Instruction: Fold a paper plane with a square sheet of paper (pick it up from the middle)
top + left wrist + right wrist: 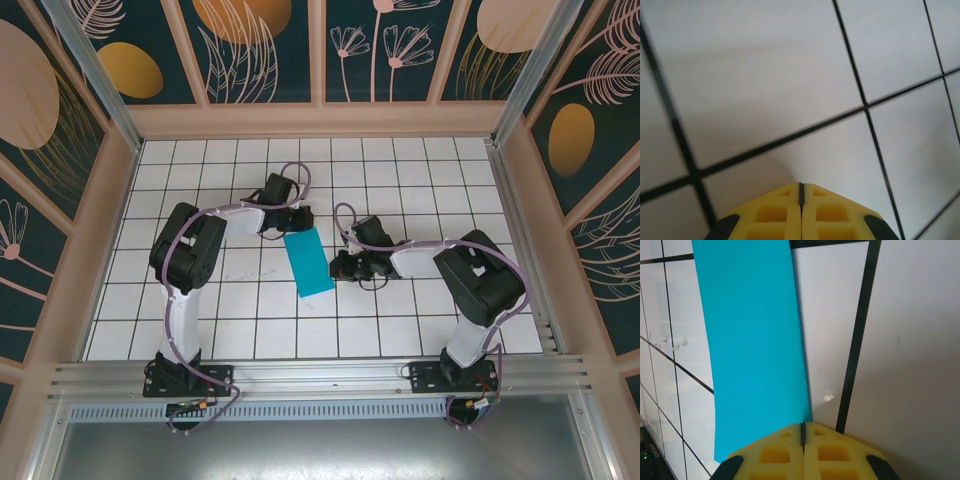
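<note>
Got square sheet of paper (pixel 308 262) folded flat on bench (pixel 420 170); left claw (pixel 801 186) at its 12 o'clock, right claw (pixel 802 426) at 3, both pinched closed, empty, likely pressing creases.

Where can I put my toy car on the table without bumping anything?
The back rows of the table, along the far wall, are bare. So is the near strip between the two arm bases. The middle is crowded: the left gripper and right gripper sit close on either side of the paper.
</note>
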